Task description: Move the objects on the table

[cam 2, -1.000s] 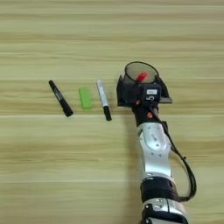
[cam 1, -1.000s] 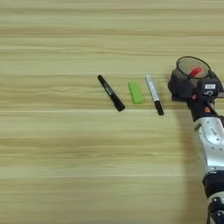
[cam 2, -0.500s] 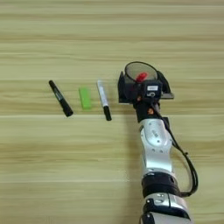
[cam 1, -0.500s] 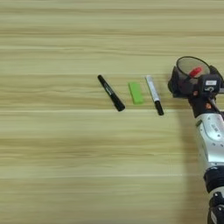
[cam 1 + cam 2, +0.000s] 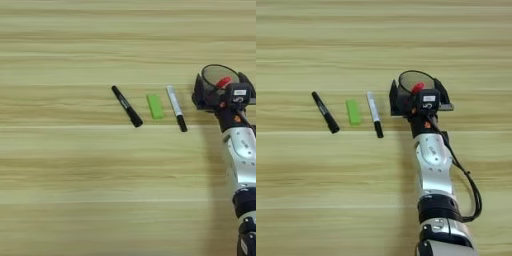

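A black mesh cup [image 5: 412,80] stands at the right of the table [image 5: 75,175], and the red tip of a slim red marker [image 5: 417,88] pokes up inside it. My right gripper [image 5: 417,99] is at the cup's near side, open. One black finger [image 5: 393,98] is left of the cup and the other is right of it; I cannot tell whether they touch it. To the cup's left, flat on the wood, lie a white-grey marker with a black cap [image 5: 176,107], a small green block [image 5: 155,106] and a black marker [image 5: 126,106].
My silver forearm [image 5: 433,165] comes up from the bottom edge toward the cup, with a black cable [image 5: 471,190] looping along its right side. The three loose items lie in a row, close together, left of the cup.
Hardly anything differs. The gripper and forearm have edged slightly forward at the cup; the markers and the block lie where they were.
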